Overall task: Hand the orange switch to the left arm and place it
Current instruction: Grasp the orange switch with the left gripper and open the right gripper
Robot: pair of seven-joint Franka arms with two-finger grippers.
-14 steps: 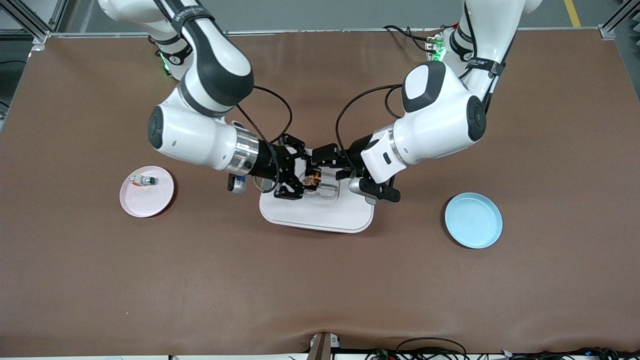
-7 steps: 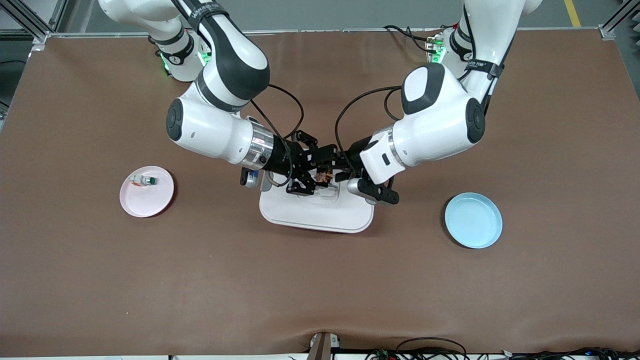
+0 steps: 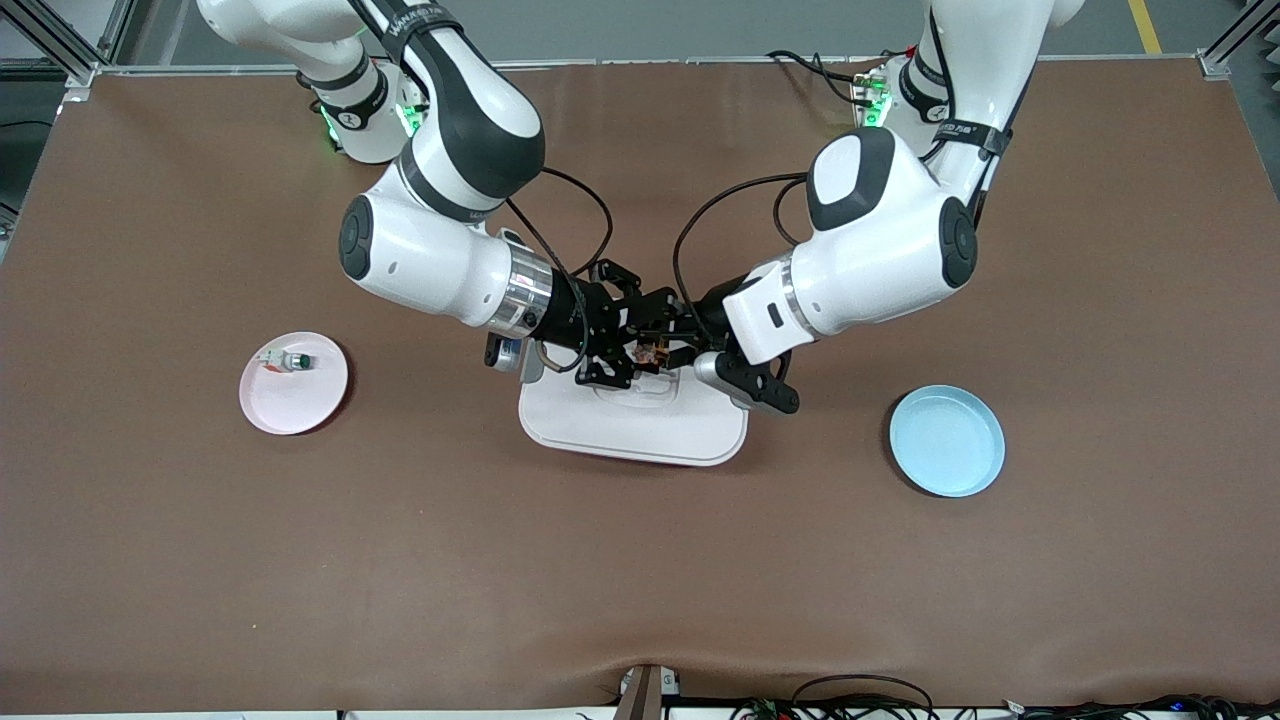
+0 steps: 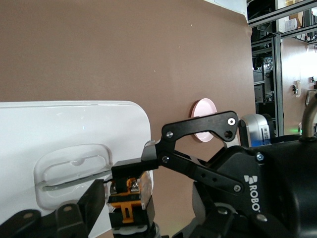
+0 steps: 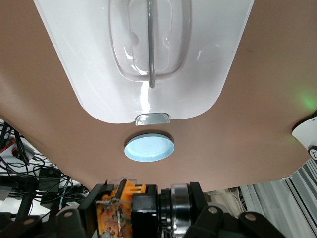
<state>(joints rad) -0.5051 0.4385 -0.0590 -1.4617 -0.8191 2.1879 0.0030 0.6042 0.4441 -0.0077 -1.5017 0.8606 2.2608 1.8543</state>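
Reading "ROBO" on right gripper (image 4: 148,163)

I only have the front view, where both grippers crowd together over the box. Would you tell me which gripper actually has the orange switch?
Observer: The right wrist view shows the orange switch gripped by the right gripper.
Operator: Thank you. Is it touching the box?
Observer: No. In that same view the box lies well below it, with its clear handle uncovered.
Operator: And where is the left gripper?
Observer: The left gripper is right at the switch. Its wrist view shows the switch directly ahead, with one of the right gripper's fingers laid across its top.
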